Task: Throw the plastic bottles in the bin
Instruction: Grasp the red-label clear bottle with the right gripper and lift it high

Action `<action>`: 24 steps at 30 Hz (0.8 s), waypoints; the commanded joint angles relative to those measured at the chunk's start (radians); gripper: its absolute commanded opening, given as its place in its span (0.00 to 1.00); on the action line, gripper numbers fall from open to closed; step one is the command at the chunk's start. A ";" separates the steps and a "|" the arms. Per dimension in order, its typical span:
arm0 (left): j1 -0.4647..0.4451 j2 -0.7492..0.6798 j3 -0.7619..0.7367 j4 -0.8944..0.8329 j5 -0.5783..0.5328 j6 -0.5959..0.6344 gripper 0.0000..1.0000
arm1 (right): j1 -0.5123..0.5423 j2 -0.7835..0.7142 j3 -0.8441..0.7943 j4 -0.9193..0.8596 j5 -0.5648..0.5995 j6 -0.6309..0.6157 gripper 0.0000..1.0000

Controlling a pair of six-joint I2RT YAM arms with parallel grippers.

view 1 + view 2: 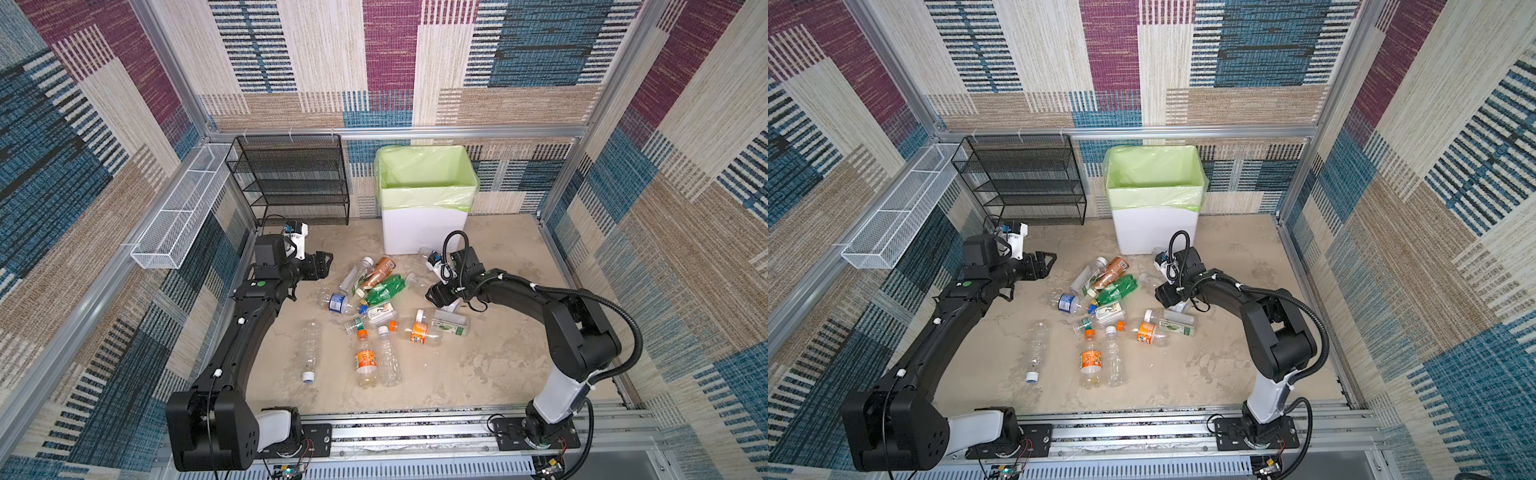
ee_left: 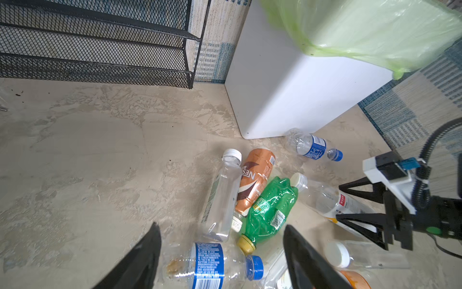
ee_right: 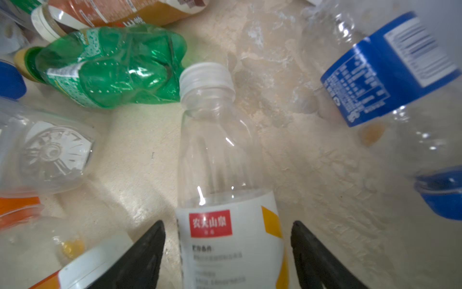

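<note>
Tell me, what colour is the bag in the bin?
Pale green. The bag shows best in a top view.

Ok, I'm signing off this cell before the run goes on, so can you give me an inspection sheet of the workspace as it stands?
Surface: beige mottled tabletop, stained in patches.
Job's things: about a dozen plastic bottles lie in a loose pile at centre; a blue-label bottle lies by the foot of the bin; no bottle visible in the bin.
Clutter: nothing seen.
Grippers: left gripper open and empty above the pile's edge; right gripper open, straddling a white-label bottle, gaps on both sides.
Cables: black hose loops along the right arm; loose wires at the left base.
Surroundings: black mesh rack, white wire basket, patterned walls.
</note>
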 commanded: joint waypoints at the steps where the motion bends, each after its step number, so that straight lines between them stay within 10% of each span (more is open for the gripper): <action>1: 0.001 -0.005 0.004 0.003 0.003 0.001 0.78 | 0.009 0.036 0.025 0.028 0.025 -0.011 0.75; 15: 0.001 -0.019 -0.004 0.013 0.001 0.002 0.77 | 0.012 -0.042 -0.019 0.037 0.027 0.015 0.52; 24: 0.001 -0.007 -0.001 0.019 0.019 -0.009 0.77 | 0.012 -0.246 0.008 0.068 0.244 0.073 0.52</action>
